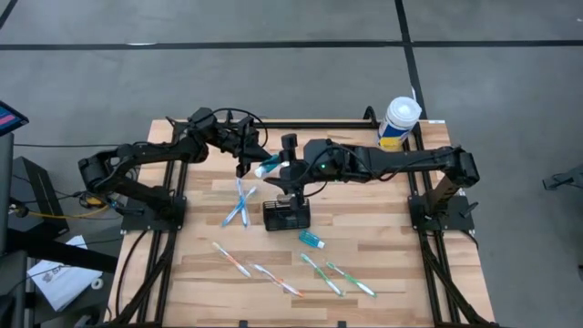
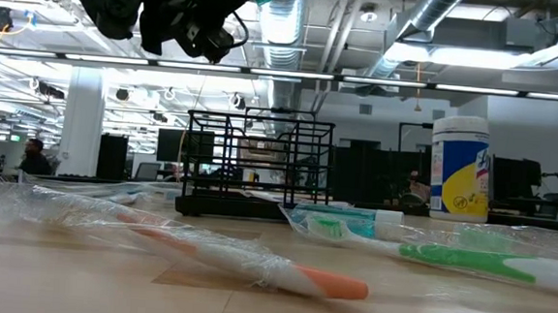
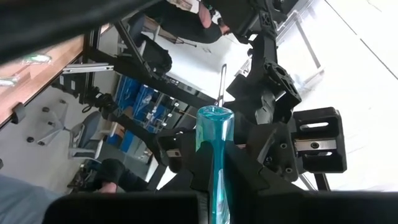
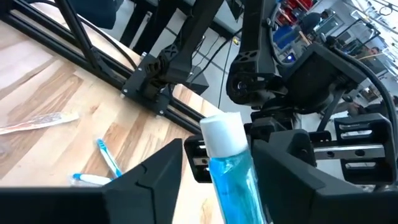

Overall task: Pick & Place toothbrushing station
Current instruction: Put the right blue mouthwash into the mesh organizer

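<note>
the toothbrushing station (image 1: 286,215) is a small black wire-mesh basket, boxy and see-through, standing upright near the middle of the pale wooden plank table (image 1: 383,273). above it and slightly behind, the two dark arms meet over a translucent blue tube (image 1: 269,167) with a white cap at one end. the left gripper (image 1: 244,167) is clamped tight on the tube nearer its cap end. the right gripper (image 1: 290,169) straddles the tail end, its fingers (image 4: 292,168) set on either side of the tube, but whether they press on it cannot be told. a second small blue tube (image 1: 312,240) lies on the table just beside the basket. blue toothbrushes (image 1: 240,202) lie crossed near the basket on the left arm's side, and orange (image 1: 233,260) and green (image 1: 351,278) toothbrushes in crinkled clear wrappers lie along the near edge. a white-and-yellow cylindrical wipes tub (image 1: 398,122) stands at the far corner.
</note>
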{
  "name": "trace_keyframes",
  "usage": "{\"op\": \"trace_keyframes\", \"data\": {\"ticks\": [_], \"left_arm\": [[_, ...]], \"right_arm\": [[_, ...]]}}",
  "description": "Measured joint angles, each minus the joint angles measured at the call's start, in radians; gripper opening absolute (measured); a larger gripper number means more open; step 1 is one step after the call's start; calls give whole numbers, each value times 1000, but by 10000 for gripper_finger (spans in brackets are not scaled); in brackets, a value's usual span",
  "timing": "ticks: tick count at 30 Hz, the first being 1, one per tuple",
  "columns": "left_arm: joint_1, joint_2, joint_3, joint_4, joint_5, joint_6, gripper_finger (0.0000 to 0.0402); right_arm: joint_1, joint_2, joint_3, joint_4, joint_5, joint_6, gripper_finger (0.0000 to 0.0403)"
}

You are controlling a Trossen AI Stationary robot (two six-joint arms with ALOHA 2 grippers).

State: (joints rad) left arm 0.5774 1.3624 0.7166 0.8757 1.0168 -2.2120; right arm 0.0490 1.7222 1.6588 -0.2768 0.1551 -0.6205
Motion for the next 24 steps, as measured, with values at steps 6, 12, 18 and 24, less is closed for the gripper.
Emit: {"op": "trace_keyframes", "data": {"ticks": [6, 12, 18, 24], "left_arm": [[0, 0, 0, 1, 0, -2, 12], [0, 0, 0, 4, -6, -1, 12], [0, 0, 0, 11, -4, 0, 12], [0, 0, 0, 17, 2, -1, 12]], "right_arm": [[0, 0, 0, 26, 0, 11, 192], [-14, 0, 0, 50, -1, 16, 156], [-25, 0, 0, 50, -45, 45, 140], [-33, 26, 6, 44, -61, 45, 163]]}}
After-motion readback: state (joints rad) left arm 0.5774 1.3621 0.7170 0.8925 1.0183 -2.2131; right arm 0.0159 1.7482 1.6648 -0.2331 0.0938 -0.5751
